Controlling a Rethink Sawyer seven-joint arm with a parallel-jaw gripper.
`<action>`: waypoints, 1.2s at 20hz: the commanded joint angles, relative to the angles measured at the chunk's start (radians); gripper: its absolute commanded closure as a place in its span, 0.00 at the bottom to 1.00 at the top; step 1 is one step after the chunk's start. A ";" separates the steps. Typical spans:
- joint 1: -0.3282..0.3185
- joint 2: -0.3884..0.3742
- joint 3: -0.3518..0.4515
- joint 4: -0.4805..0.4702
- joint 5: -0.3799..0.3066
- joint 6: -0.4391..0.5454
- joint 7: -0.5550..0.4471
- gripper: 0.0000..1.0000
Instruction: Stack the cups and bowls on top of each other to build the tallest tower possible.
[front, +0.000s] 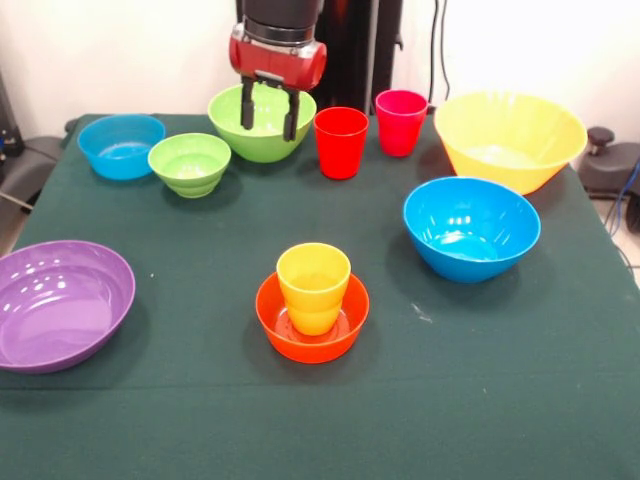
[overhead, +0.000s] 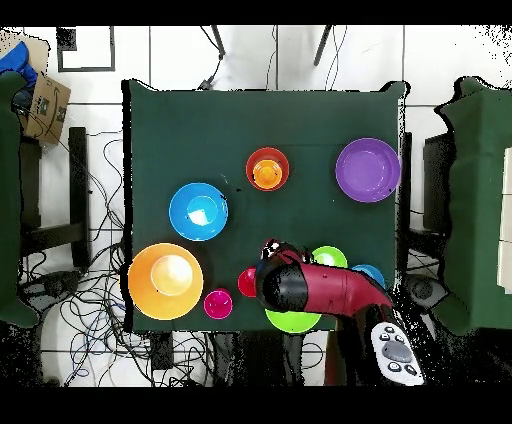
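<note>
- Tower so far: yellow-orange cup (front: 313, 288) sits upright inside the small orange bowl (front: 312, 330), near the table's (front: 200, 420) front centre in the front view. Two pieces only.
- Gripper (front: 267, 112) hangs at the back of the table, over the large green bowl (front: 262, 122); fingers spread apart, nothing between them. Whether the tips touch the bowl cannot be told.
- Overhead view: arm (overhead: 320, 288) covers most of that bowl and part of the small green bowl (overhead: 330, 258).
- Step in hand, as a judgement: reaching for the next piece to add. The small green bowl (front: 189, 163) sits just beside the large one and looks the likelier fit on the cup.
- Next move would call for moving over the chosen rim, dropping one finger inside and one outside the wall, closing, lifting clear, then carrying it to the stack and centring it on the cup's mouth.
- Red cup (front: 341, 142) and pink-magenta cup (front: 400, 122) stand upright, mouths up, long axes vertical, side by side, apart.
- All bowls sit mouth up: small blue bowl (front: 121, 145) far left, purple bowl (front: 62, 303) front left, large blue bowl (front: 471, 227) and yellow bowl (front: 510, 138) on the right.
- Risk: a bowl perched on a narrow cup mouth may tip if set off-centre.
</note>
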 joint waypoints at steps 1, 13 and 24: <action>0.021 0.050 0.103 -0.023 -0.063 0.020 -0.008 0.00; 0.000 0.090 0.106 -0.036 -0.090 0.022 -0.017 0.00; -0.014 0.131 0.099 -0.060 -0.105 -0.009 -0.015 0.00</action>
